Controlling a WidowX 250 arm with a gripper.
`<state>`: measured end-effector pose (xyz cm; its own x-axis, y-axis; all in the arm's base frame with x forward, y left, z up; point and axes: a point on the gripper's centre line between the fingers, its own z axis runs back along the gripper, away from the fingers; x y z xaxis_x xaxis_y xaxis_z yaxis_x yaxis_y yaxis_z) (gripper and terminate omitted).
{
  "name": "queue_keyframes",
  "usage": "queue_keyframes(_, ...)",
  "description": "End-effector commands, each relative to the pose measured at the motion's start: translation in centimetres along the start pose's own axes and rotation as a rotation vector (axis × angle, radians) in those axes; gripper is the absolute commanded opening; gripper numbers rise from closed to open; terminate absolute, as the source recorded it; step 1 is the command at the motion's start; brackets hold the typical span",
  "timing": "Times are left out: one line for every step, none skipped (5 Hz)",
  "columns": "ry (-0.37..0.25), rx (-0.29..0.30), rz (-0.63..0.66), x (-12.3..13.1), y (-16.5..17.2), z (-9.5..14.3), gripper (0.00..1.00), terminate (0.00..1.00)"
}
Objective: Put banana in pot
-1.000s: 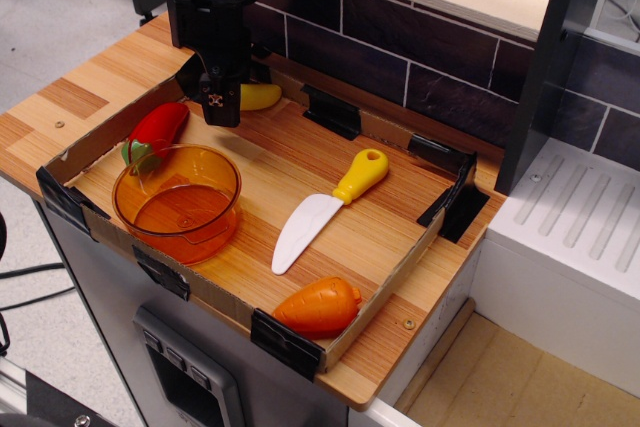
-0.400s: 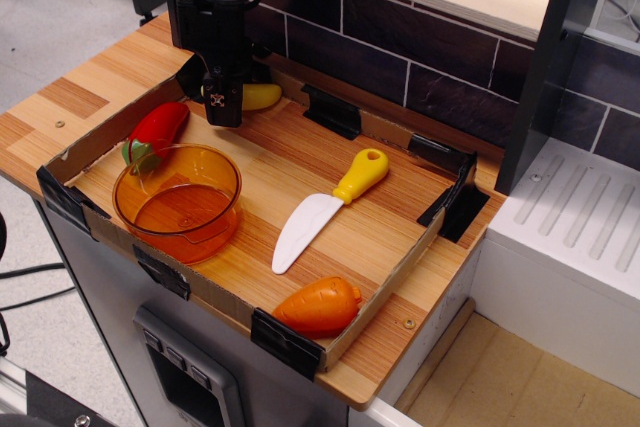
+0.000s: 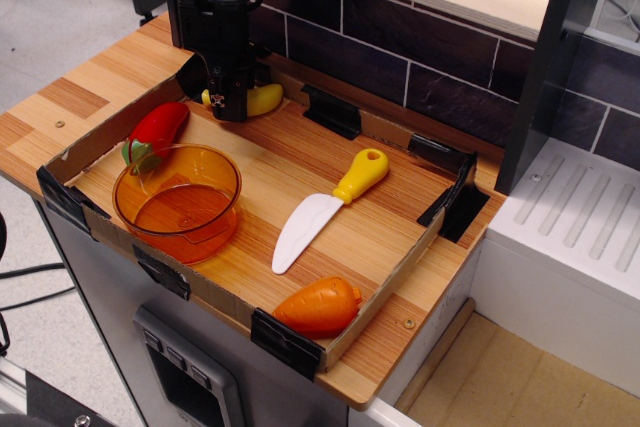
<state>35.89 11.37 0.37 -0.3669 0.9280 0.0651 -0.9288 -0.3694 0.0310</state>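
Note:
The banana [image 3: 264, 99] lies at the back left of the tray, against its far wall. It is yellow and glossy, and its middle is hidden by my gripper [image 3: 228, 105]. The gripper is black and stands upright, low over the banana, with yellow showing on both sides of its fingers. I see the fingers edge-on, so their gap is hidden. The pot [image 3: 180, 199] is a translucent orange bowl at the tray's front left, empty and upright, a short way in front of the gripper.
A red toy pepper [image 3: 155, 130] lies just behind the pot. A white-bladed knife with a yellow handle [image 3: 325, 205] lies mid-tray. An orange toy carrot [image 3: 318, 307] sits at the front corner. The tray's cardboard walls [image 3: 395, 277] have black clips. A dark tiled wall stands behind.
My gripper has moved slightly right and down, now covering the banana's middle. The other objects have not moved.

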Motion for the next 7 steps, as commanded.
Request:
queue_keyframes(0.097,-0.086,-0.072,-2.1,2.0,5.6,0.00,0.00)
queue_keyframes(0.132,-0.087,-0.114,-2.7,3.5,6.8,0.00,0.00)
queue_keyframes(0.162,-0.089,-0.164,-3.1,5.2,8.0,0.00,0.00)
queue_keyframes(0.167,-0.076,-0.245,-2.7,7.9,8.2,0.00,0.00)
queue_keyframes(0.164,-0.078,-0.315,-1.7,10.3,8.3,0.00,0.00)
queue_keyframes(0.157,-0.076,-0.371,-0.1,12.1,8.3,0.00,0.00)
queue_keyframes(0.143,-0.082,-0.420,1.3,13.6,7.9,0.00,0.00)
